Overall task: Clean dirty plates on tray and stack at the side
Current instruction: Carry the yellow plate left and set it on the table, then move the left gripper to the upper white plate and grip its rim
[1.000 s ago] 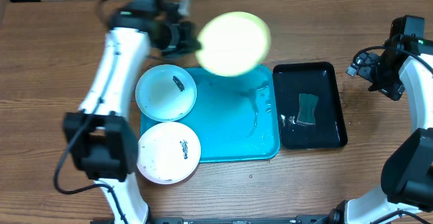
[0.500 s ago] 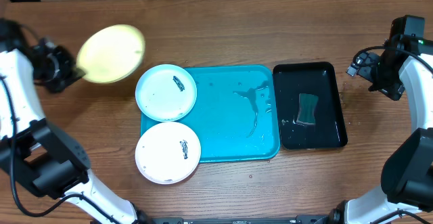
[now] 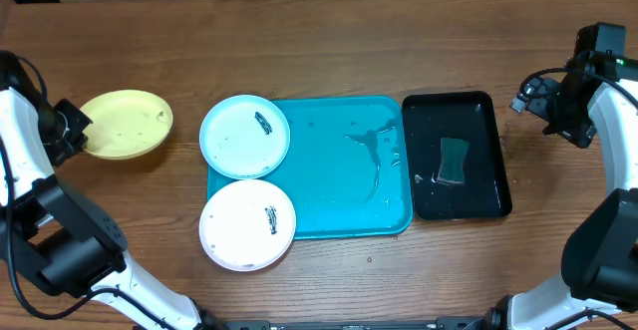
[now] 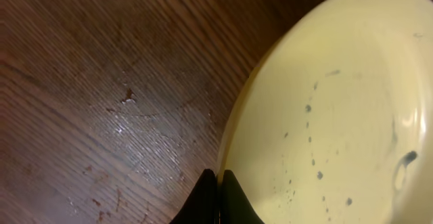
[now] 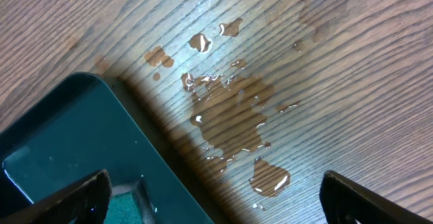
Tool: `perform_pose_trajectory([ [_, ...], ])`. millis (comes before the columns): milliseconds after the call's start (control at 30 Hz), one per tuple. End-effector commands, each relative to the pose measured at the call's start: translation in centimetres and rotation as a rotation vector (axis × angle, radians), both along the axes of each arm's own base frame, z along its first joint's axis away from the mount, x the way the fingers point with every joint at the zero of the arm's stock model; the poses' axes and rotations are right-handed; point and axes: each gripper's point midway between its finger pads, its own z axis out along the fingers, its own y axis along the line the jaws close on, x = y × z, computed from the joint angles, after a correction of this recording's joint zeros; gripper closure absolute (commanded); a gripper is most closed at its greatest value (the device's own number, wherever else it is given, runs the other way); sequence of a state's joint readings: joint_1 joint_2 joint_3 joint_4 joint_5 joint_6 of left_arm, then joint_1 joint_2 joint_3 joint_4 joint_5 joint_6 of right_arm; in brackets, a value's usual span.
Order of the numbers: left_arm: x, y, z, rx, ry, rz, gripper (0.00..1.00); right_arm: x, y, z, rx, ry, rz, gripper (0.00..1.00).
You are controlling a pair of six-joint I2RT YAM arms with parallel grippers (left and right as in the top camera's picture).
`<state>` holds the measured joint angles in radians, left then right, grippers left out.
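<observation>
Brown wood-grain laminate forms the worktop (image 3: 399, 31), and its grain is resolved finely in both wrist views. Three round, shallow plastic plates are counted. The light-blue plate (image 3: 244, 136) and the white plate (image 3: 247, 224) are seated over the left edge of the turquoise tray (image 3: 339, 200), each overhanging its rim and each marked by one dark smear. The pale-yellow plate (image 3: 125, 124) is located off the tray, over the left of the worktop, near the light-blue plate but apart from it. Its rim is pinched between the left fingers (image 4: 218, 195), which are pressed together on it. Its underside is held clear of the worktop.

Two trays are counted, both rectangular with rounded corners and raised rims. The turquoise one is matt and wetted with water streaks (image 3: 374, 151). The glossy black tray (image 3: 493, 121) is set just beside its right edge and holds one green sponge (image 3: 454, 161).

Dark specks and droplets on the pale-yellow plate are shown only by the left wrist view. Puddles (image 5: 233, 119) on the bare wood beside the black tray are shown only by the right wrist view, where the two tips of the right fingers (image 3: 528, 96) are seen spread wide with nothing between them.
</observation>
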<state>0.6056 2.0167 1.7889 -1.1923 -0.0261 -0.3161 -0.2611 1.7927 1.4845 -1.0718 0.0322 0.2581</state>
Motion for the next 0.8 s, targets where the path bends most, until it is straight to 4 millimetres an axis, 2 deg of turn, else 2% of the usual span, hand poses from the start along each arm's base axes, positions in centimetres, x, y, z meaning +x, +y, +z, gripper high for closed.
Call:
perform_pose_trajectory([
  [0,-0.6,0.2,-1.7,0.016,0.039,0.034,0.96,0.4,-0.2,0.6,-0.009,-0.018,-0.002,0.00],
  [333,-0.5,0.1,-5.7,0.021,0.012,0.032,0.96,0.4,-0.2,0.6,-0.009,-0.018,-0.002,0.00],
  [467,-0.2,0.2,-6.4,0.028,-0.006,0.032,0.95,0.4,-0.2,0.6,-0.009,-0.019,-0.002,0.00],
  [567,0.1,0.3,-6.3,0.033,-0.019,0.031,0.86,0.4,-0.2,0.6,-0.009,-0.018,-0.002,0.00],
  [700,0.8,-0.1,-6.3,0.007,-0.052,0.023,0.86,0.4,-0.2,0.6,-0.009,-0.018,-0.002,0.00],
  [767,1.2,-0.5,-6.3,-0.020,-0.073,0.014,0.75,0.4,-0.2,0.6,-0.009,-0.018,-0.002,0.00],
])
